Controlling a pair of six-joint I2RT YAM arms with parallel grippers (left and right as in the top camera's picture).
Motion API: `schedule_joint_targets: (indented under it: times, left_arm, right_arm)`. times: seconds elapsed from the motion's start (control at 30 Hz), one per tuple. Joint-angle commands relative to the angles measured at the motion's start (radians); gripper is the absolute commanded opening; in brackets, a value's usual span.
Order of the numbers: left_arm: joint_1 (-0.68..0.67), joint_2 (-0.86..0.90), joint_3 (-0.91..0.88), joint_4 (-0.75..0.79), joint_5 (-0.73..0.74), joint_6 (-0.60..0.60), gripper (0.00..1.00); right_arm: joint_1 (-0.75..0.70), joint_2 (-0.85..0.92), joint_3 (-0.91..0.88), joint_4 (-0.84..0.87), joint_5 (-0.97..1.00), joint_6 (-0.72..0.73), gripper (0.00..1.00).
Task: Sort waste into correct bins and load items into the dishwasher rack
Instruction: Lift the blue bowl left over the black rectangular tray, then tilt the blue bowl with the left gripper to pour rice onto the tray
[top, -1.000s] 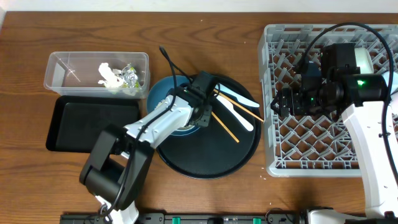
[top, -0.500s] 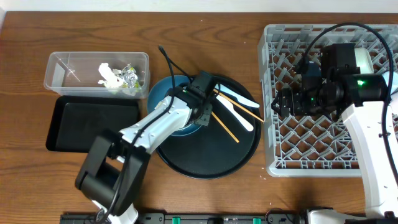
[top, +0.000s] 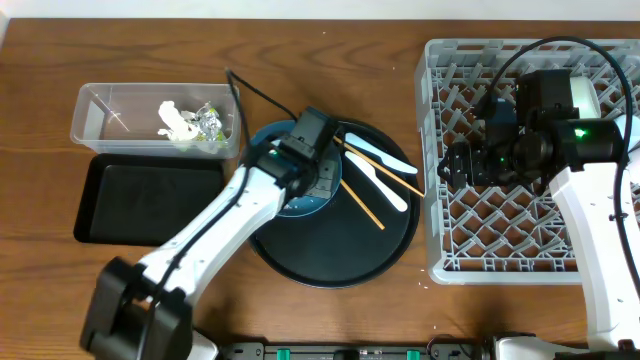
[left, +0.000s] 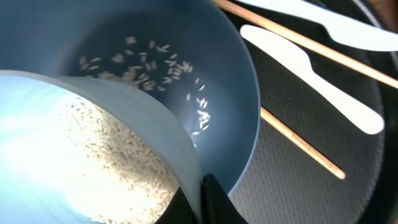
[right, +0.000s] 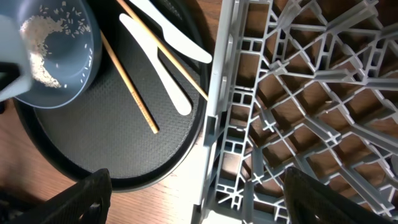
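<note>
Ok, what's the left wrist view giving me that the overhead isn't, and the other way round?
Only left wrist: white rice lying inside the blue dish, and the left end effector shut on the rim of a pale cup.
Only overhead: the clear tub holding tissue and a wrapper, the black rectangular tray next to it, the grey rack, and the right end effector open over the rack's left edge.
Both: the dish, the chopsticks and pale knives on the round black tray.

Wooden table (top: 330, 40), tub (top: 100, 105), black tray (top: 130, 205), round tray (top: 340, 250), rack (top: 500, 250)
</note>
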Motion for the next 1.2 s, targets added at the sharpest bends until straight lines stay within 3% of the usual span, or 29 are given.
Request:
schedule_joint_targets:
  times: [0.0,0.2,0.63,0.87,1.17]
  left_arm:
    - [0.043,-0.068,0.006,-0.039,-0.006,-0.002,0.06]
    - [0.171,-0.146,0.006,-0.134,0.024,-0.062,0.06]
    - [0.594,-0.162,0.005,-0.156,0.621,0.156,0.06]
    - [0.82,-0.162,-0.01,-0.188,0.84,0.273,0.06]
    - [1.047,-0.157,-0.126,-0.119,1.067,0.325,0.06]
  right_arm:
    - [0.015,-0.009,0.002,-0.002,0.017,-0.012,0.84]
    - [0.015,-0.009,0.002,-0.003,0.018,-0.012,0.84]
    - [0.015,-0.009,0.002,-0.021,0.035,-0.012,0.84]
    - [0.015,-0.009,0.002,-0.024,0.035,-0.012,0.83]
    - [0.015,-0.009,0.002,-0.024,0.035,-0.011,0.82]
